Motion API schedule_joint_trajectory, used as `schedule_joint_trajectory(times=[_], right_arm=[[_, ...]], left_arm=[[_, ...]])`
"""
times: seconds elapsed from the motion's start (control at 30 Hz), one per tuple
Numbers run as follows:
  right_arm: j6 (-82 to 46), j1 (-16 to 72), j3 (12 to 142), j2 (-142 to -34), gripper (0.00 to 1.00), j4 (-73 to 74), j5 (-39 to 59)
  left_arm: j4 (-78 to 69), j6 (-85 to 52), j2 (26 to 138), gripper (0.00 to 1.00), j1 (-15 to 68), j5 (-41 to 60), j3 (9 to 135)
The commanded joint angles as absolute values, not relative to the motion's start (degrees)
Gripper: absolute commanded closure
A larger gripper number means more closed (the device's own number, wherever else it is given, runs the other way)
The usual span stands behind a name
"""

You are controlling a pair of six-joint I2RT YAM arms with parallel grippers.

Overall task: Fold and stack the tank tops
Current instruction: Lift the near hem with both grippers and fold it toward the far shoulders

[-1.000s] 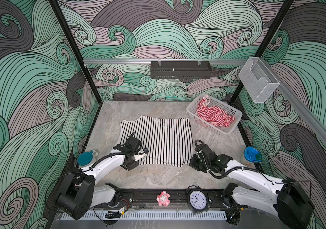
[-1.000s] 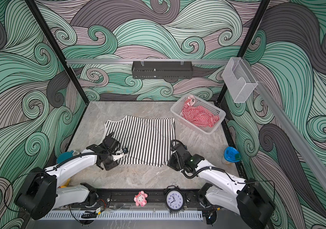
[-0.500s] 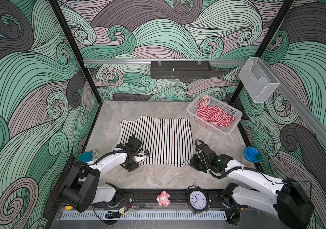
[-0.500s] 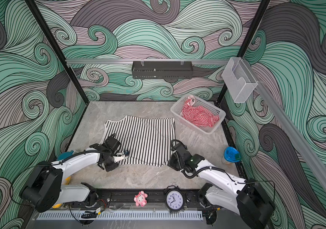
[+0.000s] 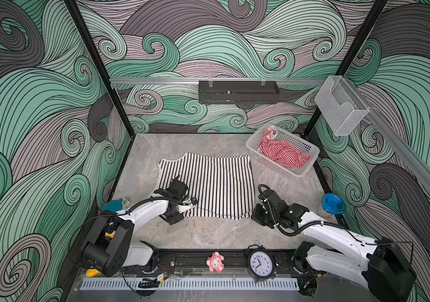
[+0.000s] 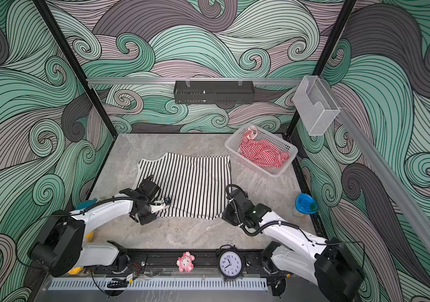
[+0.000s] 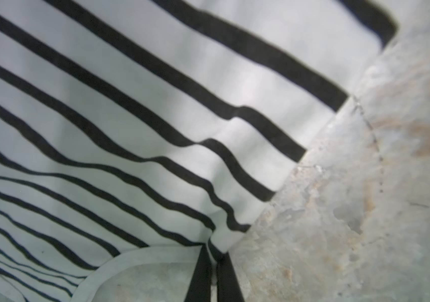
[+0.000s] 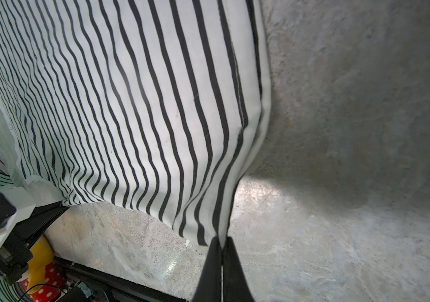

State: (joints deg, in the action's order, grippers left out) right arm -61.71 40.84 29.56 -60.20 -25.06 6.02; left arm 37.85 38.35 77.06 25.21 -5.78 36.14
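Fingers of the left gripper [image 7: 212,258] are pressed together on a corner of the black-and-white top [image 7: 130,130], just where a curved, pale-trimmed edge meets the striped cloth. The cloth puckers into small ripples toward the pinch. The right gripper [image 8: 221,243] is likewise clamped tight on the cloth, at the corner where the stitched hem ends, and the fabric rises slightly toward the pinch.

In both top views the two grippers sit at the top's near corners, left and right. The top lies spread flat on the table [image 5: 208,232], turned sideways. Its long axis runs across the table, with the scooped shoulder end toward the left and the straight hem toward the right. Its stripes therefore run from far to near.

The red-and-white top [image 5: 284,154] is crumpled in a heap inside a white basket [image 5: 297,174] at the far right corner of the table. It is apart from the flat top.

A blue-lidded jar [image 5: 333,204] stands by the right edge. A clock [image 5: 260,264] and a small pink plush toy [image 5: 215,261] sit on the front rail.
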Motion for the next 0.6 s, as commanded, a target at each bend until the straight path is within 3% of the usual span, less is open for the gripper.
schedule_joint_trajectory(times=[0.0,0.27,0.57], right_arm=[[-62.01,40.52,30.16,-58.02,1.0,-27.61,4.83],[-63.72,41.12,28.02,-50.7,1.0,-31.47,4.04],[-62.42,40.85,33.62,-49.74,1.0,-34.12,1.25]], left_arm=[[42.31,39.1,77.7,1.0,25.71,-3.46,36.34],[55.42,41.92,70.23,1.0,27.54,6.56,38.13],[57.16,39.9,66.9,1.0,27.96,-0.53,39.05]])
